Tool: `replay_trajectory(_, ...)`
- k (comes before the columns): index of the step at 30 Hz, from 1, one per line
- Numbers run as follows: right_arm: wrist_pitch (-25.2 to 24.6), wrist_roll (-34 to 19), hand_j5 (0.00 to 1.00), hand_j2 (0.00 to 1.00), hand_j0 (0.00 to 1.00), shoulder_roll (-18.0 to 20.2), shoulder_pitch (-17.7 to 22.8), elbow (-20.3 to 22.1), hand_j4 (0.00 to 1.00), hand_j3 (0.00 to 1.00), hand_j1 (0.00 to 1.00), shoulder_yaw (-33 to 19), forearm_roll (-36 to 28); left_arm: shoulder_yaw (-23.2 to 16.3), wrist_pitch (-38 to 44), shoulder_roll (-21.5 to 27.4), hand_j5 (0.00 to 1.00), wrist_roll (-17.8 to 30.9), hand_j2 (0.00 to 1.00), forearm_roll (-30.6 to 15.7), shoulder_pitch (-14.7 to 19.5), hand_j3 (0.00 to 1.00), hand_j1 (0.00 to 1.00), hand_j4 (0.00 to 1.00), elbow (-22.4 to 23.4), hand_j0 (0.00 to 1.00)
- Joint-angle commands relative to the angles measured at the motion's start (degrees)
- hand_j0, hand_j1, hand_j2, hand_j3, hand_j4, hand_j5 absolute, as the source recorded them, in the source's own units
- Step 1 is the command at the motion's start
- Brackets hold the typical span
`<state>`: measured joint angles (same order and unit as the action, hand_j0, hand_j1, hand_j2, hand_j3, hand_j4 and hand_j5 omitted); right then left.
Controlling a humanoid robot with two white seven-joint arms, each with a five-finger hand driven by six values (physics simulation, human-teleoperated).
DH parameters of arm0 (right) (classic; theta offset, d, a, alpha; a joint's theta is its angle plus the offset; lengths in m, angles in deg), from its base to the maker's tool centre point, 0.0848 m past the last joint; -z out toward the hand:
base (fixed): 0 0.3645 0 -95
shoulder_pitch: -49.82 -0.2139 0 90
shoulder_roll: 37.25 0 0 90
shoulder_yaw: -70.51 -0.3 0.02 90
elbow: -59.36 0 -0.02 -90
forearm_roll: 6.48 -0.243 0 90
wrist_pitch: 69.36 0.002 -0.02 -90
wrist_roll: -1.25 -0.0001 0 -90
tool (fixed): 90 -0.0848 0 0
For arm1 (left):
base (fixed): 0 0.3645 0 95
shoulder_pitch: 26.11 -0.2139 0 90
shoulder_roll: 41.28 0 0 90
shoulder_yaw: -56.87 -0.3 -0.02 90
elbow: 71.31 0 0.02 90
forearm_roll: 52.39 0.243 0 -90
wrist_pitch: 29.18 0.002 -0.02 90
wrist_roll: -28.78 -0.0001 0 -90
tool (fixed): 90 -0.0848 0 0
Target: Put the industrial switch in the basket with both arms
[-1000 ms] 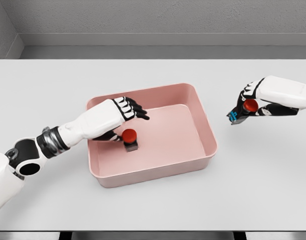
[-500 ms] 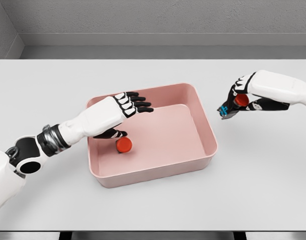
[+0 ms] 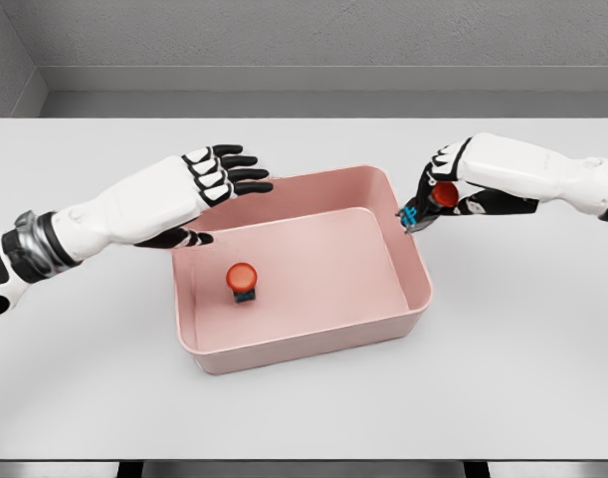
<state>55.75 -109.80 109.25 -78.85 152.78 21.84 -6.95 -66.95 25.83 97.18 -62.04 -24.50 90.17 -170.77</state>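
A pink basket (image 3: 408, 254) sits in the middle of the white table. One industrial switch (image 3: 242, 280), with a red button on a dark base, stands on the basket floor at the left. My left hand (image 3: 216, 177) hovers over the basket's back left corner, fingers spread, holding nothing. My right hand (image 3: 438, 191) is shut on a second industrial switch (image 3: 431, 201), red button and blue-dark base, held just above the basket's right rim.
The white table (image 3: 304, 408) stretches around the basket on all sides. A grey wall and floor strip lie behind its far edge.
My left hand let the first switch go inside the basket and rose back to the left. My right hand carried its switch leftward to the basket's right rim.
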Motion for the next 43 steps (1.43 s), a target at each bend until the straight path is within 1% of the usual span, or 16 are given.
replay_trajectory(1,-0.12,-0.04,0.42,0.42,0.42,-1.04,0.00,0.00,0.42,0.42,0.42,-0.02,-0.41,-0.81,0.00,7.70,1.00,-1.11,1.00,-1.79,0.00,1.00,1.00,1.00,-1.61,1.00)
replay_trajectory(4,-0.12,-0.57,0.42,0.42,0.42,-2.62,-0.09,0.00,0.42,0.42,0.42,0.16,-0.41,-0.72,0.00,12.54,1.00,-1.38,1.00,-1.79,0.53,1.00,1.00,1.00,-1.61,1.00)
replay_trajectory(6,-0.12,-0.57,0.42,0.42,0.42,-4.20,-2.46,-0.08,0.42,0.42,0.42,3.23,-0.41,-0.72,0.00,13.59,1.00,-1.38,1.00,-1.79,0.70,1.00,1.00,1.00,-1.52,1.00)
replay_trajectory(8,-0.12,-0.92,0.42,0.42,0.42,-5.78,-4.22,-0.17,0.42,0.42,0.42,5.43,-0.32,-0.81,0.00,13.94,1.00,-1.38,1.00,-1.79,0.70,1.00,1.00,1.00,-1.34,1.00)
replay_trajectory(16,-0.12,-1.89,0.42,0.42,0.42,-7.45,-4.75,-0.08,0.42,0.42,0.42,6.31,-0.23,-0.81,0.00,13.68,1.00,-1.29,1.00,-1.79,0.27,1.00,1.00,1.00,-0.99,1.00)
replay_trajectory(20,-0.12,-2.68,0.43,0.43,0.43,-9.74,-7.20,-0.17,0.43,0.43,0.43,8.95,-0.06,-0.81,0.00,13.42,1.00,-1.29,1.00,-1.79,0.35,1.00,1.00,1.00,-0.99,1.00)
replay_trajectory(21,-0.12,-2.68,0.45,0.45,0.45,-10.00,-7.47,-0.17,0.45,0.45,0.45,9.12,0.03,-0.81,0.00,13.42,1.00,-1.29,1.00,-1.79,0.35,1.00,1.00,1.00,-0.99,1.00)
replay_trajectory(22,-0.12,-2.68,0.55,0.55,0.55,-10.00,-7.47,-0.17,0.55,0.55,0.55,9.04,0.03,-0.81,0.00,13.42,1.00,-1.29,1.00,-1.79,0.35,1.00,1.00,1.00,-0.99,1.00)
replay_trajectory(23,-0.12,-2.59,0.74,0.74,0.74,-10.09,-7.47,-0.17,0.74,0.74,0.74,9.04,0.03,-0.81,0.00,13.42,1.00,-1.29,1.00,-1.79,0.27,1.00,1.00,1.00,-0.99,1.00)
replay_trajectory(24,-0.12,-2.24,1.00,1.00,1.00,-10.35,-7.47,-0.26,1.00,1.00,1.00,9.04,0.03,-0.81,0.00,13.42,1.00,-1.29,1.00,-1.70,0.35,1.00,1.00,1.00,-0.99,1.00)
replay_trajectory(31,-0.12,-2.07,1.00,1.00,1.00,-10.44,-7.65,-0.26,1.00,1.00,1.00,8.51,-0.06,-1.25,0.00,13.33,1.00,-1.29,1.00,-1.61,0.44,1.00,1.00,1.00,-0.99,1.00)
replay_trajectory(34,-0.12,-2.07,1.00,1.00,1.00,-9.83,-8.70,-0.35,1.00,1.00,1.00,8.16,-0.32,-1.25,0.00,13.33,1.00,-1.29,1.00,-1.70,0.44,1.00,1.00,1.00,-0.99,1.00)
replay_trajectory(36,-0.12,-2.07,1.00,1.00,1.00,-9.30,-8.70,-0.44,1.00,1.00,1.00,6.23,-0.58,-1.33,0.00,13.24,1.00,-1.29,1.00,-1.79,0.44,1.00,1.00,1.00,-0.91,1.00)
replay_trajectory(38,-0.12,-2.07,1.00,1.00,1.00,-7.19,-8.26,-0.52,1.00,1.00,1.00,4.56,-1.55,-1.33,0.00,13.24,1.00,-1.29,1.00,-1.79,0.44,1.00,1.00,1.00,-0.99,1.00)
replay_trajectory(41,-0.12,-2.07,1.00,1.00,1.00,-3.41,-7.82,-1.05,1.00,1.00,1.00,3.59,-2.17,-1.33,0.00,13.24,1.00,-1.29,1.00,-1.79,0.44,1.00,1.00,1.00,-0.99,1.00)
replay_trajectory(43,-0.12,-2.07,1.00,1.00,1.00,-2.27,-7.47,-2.45,1.00,1.00,1.00,3.41,-2.17,-1.42,0.00,13.24,1.00,-1.29,1.00,-1.79,0.44,1.00,1.00,1.00,-0.99,1.00)
